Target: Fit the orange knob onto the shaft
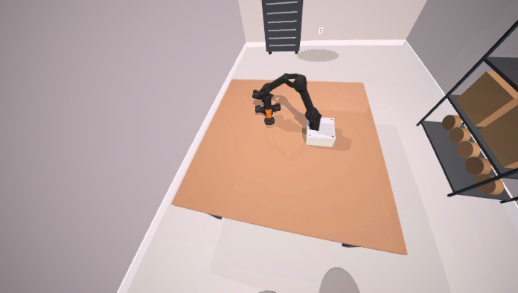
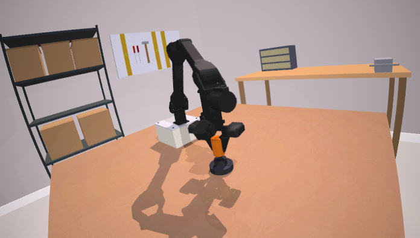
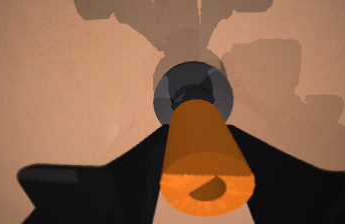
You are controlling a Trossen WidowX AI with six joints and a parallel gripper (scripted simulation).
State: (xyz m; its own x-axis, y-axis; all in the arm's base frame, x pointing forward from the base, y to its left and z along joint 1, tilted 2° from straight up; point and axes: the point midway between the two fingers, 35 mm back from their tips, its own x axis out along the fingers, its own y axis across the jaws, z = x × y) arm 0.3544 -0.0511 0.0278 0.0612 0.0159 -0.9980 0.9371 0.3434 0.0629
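Note:
The orange knob (image 1: 269, 113) (image 2: 217, 147) (image 3: 198, 135) is a cylinder with a D-shaped mark in its near end face in the wrist view. My gripper (image 1: 269, 115) (image 2: 218, 148) (image 3: 196, 129) is shut on it, one black finger on each side. The knob leans slightly in the exterior view. Its lower end is over the raised dark middle of the round pedestal (image 1: 269, 122) (image 2: 221, 169) (image 3: 224, 100), above the wide base disc. I cannot tell whether it touches. The dark shaft is hidden, and so is its flat side.
The arm's white base box (image 1: 320, 141) (image 2: 168, 136) stands on the orange-brown table (image 1: 290, 190) (image 2: 294, 176), to the right of the pedestal in the top view and behind it to the left in the exterior view. Shelves, boxes and a workbench stand beyond the table.

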